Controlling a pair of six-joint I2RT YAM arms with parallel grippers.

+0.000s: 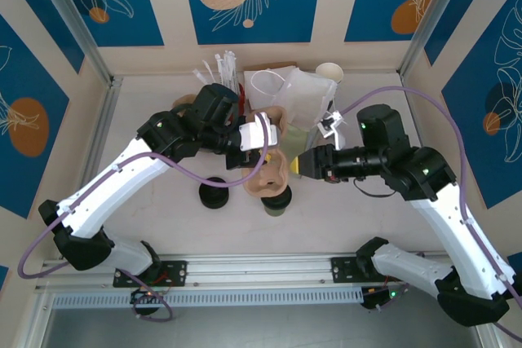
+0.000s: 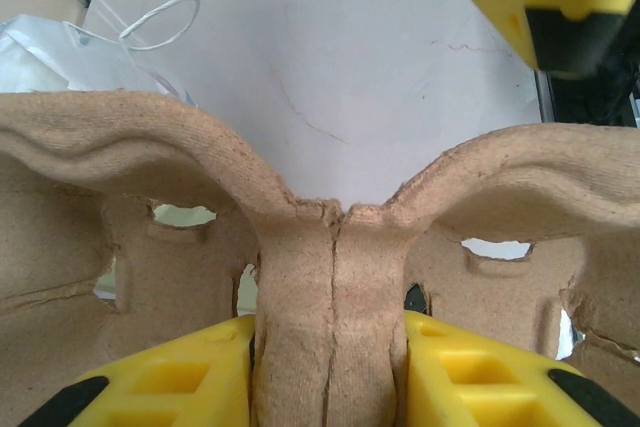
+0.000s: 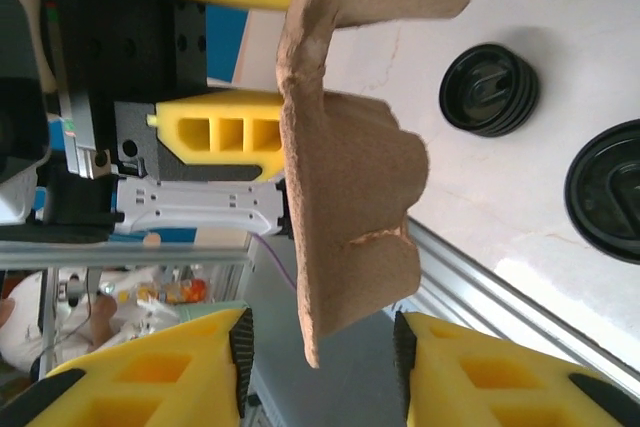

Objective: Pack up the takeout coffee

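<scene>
As far as the left pincer (image 2: 333, 352) goes: clenched on the middle rib of the brown pulp cup carrier (image 2: 150, 147), which is up off the worktop (image 1: 342, 226).
Right pincer (image 3: 320, 352): released, yellow fingers (image 3: 130, 377) either side of the carrier's edge.
Takeout coffee (image 1: 276, 204): upright on the worktop, pretty much under the carrier, black lid on.
Loose lid disc (image 1: 214, 193): just left of the coffee, not touching.
White bag (image 1: 285, 91): at the back.

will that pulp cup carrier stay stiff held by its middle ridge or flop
Probably fairly stiff and light: the left gripper pinches the pulp cup carrier only by its centre ridge, yet both wings hold their shape. A crack runs down that ridge, so a hard squeeze might tear it.
</scene>
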